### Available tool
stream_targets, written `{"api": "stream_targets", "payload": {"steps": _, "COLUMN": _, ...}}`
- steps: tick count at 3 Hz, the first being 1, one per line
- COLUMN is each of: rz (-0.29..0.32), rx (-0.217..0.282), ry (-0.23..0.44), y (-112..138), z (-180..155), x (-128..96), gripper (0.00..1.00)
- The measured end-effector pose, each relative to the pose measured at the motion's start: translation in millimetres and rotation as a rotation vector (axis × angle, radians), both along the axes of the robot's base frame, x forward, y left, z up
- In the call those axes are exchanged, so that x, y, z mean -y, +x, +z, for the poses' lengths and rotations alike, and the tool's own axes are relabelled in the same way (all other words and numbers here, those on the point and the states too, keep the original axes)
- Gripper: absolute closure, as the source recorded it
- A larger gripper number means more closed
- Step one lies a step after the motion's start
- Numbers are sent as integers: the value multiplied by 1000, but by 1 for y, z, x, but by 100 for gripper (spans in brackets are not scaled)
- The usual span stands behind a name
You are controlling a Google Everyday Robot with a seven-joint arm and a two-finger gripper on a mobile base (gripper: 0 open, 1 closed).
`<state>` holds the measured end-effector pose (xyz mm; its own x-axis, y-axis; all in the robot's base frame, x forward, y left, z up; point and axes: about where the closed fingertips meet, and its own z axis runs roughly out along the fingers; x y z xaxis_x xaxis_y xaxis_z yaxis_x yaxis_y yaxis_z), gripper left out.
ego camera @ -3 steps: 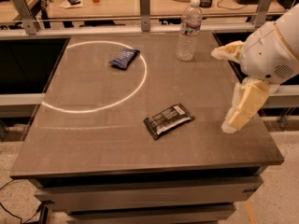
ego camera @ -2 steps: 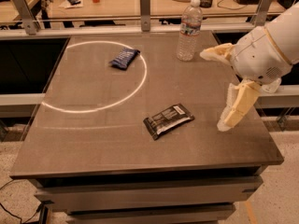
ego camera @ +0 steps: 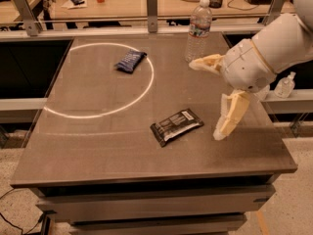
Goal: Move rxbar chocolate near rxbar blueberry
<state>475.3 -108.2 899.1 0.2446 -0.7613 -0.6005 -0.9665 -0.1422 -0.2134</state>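
The rxbar chocolate (ego camera: 176, 126), a flat black wrapper with white marks, lies on the dark table (ego camera: 98, 146) right of centre, near the front. The rxbar blueberry (ego camera: 130, 60), a small dark blue wrapper, lies a little left of centre, near the back, just inside a bright ring of light. My gripper (ego camera: 206, 100) is open and empty, above the table to the right of the black wrapper. One cream finger (ego camera: 208, 64) points left near the bottle; the other finger (ego camera: 230, 116) hangs down toward the table's front edge.
A clear plastic water bottle (ego camera: 198, 29) stands upright at the back of the table, just behind my gripper. A rail with posts (ego camera: 151, 4) runs along the far edge. A small bottle (ego camera: 284, 86) sits on a ledge to the right.
My arm and gripper have moved left, toward the rxbar chocolate and closer to the water bottle. Both wrappers and the bottle have stayed in place.
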Motion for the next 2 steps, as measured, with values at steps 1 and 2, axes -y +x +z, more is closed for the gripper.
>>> {"api": "stream_targets", "payload": {"steps": 1, "rz": 53, "rx": -7, "ry": 10, "y": 6, "z": -9, "x": -19, "gripper": 0}}
{"api": "stream_targets", "payload": {"steps": 2, "rz": 81, "rx": -23, "ry": 27, "y": 6, "z": -17, "x": -38, "gripper": 0}}
